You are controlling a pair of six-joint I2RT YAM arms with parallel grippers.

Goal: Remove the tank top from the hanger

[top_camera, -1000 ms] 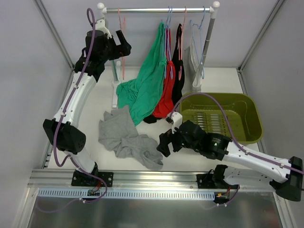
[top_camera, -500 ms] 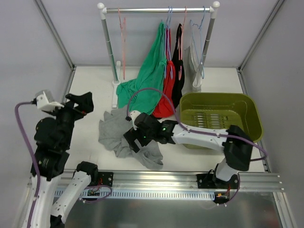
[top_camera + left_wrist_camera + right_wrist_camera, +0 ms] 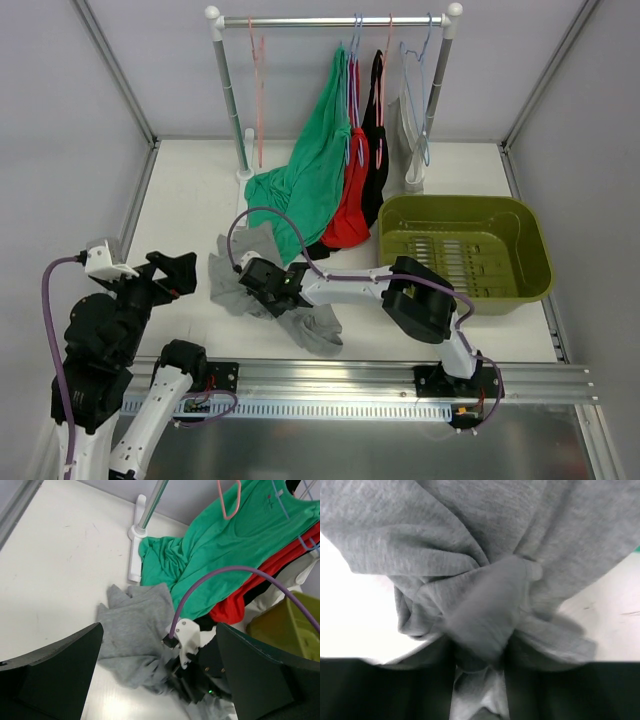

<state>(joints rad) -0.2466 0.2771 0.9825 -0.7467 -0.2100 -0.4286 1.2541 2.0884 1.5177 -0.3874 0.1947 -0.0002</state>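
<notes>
Across the middle of the top view: white counter (image 3: 190,190). At upper centre, on its far side: clothes rack (image 3: 300,20), one bar on two posts. At right of centre: olive-green basket (image 3: 465,200), resting on the counter, just beside the right post of the rack.

Under the middle of the bar, on a hanger: green top (image 3: 315,170), with its lower part pooled on the counter. At lower centre-left: grey tank top (image 3: 232,280), off any hanger, lying crumpled on the counter, upper edge just beside the pooled green cloth. Right of the green top, hanging side by side and touching: red top (image 3: 350,215) and black top (image 3: 375,150).

On the middle of the grey tank top: right hand (image 3: 265,288), reaching in from the right of the frame, closing on a bunched fold of it. In the right wrist view, grey cloth between the two dark fingers and filling almost the whole frame.

At lower left: left hand (image 3: 178,275), near the left edge of the grey tank top but apart from it. Fingers spread wide, holding nothing, seen as two dark shapes at the bottom corners of the left wrist view.

On the left part of the bar: pink hanger (image 3: 258,90), bare. On the right part: blue hangers (image 3: 420,90), with something pale behind them, not possible to tell what.
</notes>
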